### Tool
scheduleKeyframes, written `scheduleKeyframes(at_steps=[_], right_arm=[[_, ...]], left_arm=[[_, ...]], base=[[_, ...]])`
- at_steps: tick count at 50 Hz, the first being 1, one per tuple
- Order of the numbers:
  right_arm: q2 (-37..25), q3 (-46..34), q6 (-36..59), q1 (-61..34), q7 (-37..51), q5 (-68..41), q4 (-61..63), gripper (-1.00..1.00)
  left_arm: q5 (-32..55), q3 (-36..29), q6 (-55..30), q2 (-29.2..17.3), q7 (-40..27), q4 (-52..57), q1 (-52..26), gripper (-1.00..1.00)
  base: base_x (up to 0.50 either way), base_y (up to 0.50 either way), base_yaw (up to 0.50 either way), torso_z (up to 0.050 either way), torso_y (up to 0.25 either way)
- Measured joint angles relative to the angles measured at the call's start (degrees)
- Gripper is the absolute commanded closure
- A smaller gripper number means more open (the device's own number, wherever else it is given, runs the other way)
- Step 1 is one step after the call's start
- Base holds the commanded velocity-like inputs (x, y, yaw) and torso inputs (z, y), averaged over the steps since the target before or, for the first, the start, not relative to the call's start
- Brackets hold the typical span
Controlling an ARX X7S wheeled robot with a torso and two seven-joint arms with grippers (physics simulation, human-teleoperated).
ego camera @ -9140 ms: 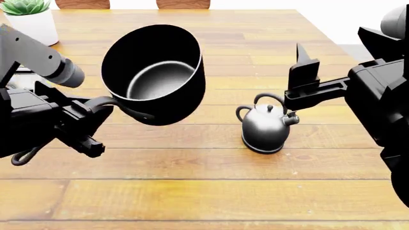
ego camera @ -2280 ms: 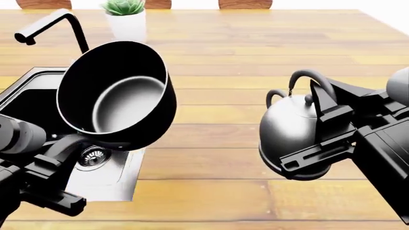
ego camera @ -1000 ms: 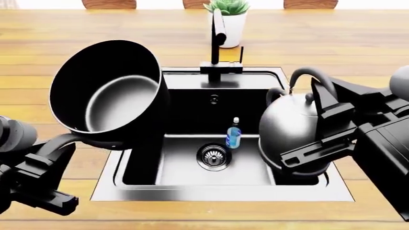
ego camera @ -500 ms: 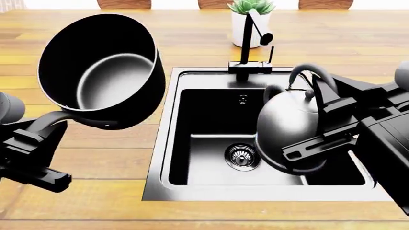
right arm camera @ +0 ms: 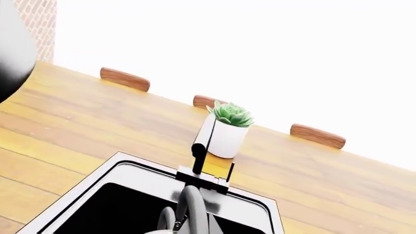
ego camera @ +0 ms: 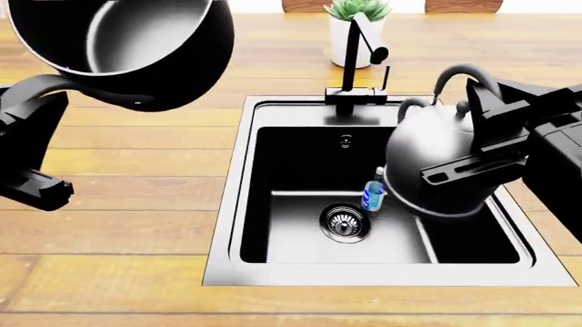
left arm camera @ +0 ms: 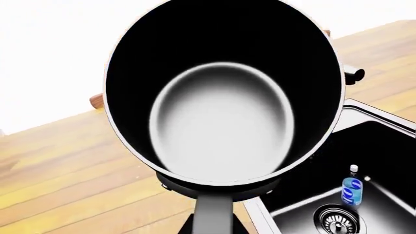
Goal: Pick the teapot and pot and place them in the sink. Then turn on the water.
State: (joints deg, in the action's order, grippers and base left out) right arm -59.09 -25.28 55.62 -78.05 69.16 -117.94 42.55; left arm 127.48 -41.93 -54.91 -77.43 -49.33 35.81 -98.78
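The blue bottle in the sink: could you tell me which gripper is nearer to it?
Right. The right gripper, holding the teapot, hangs over the sink just beside the blue bottle; the left gripper holds the pot over the counter, off to the side.

plant in white pot point(ego camera: 356, 27) standing on wooden table point(ego camera: 118, 197) | blue bottle point(ego camera: 373, 193) standing upright by drain point(ego camera: 344, 223) | chair backs point(right arm camera: 124, 79) lining far edge
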Motion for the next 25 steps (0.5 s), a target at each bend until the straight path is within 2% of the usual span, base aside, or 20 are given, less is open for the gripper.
scheduleKeyframes(at_steps=[25], right_arm=[[0.45,-2.86,4.97,-10.23,0.76,-2.38,-7.33,1.00]], left_arm=[[-0.69,0.40,-2.46,2.69,-0.46,-3.39,-4.75,1.00]], base=[[0.00,0.00,0.00,0.002,0.004]])
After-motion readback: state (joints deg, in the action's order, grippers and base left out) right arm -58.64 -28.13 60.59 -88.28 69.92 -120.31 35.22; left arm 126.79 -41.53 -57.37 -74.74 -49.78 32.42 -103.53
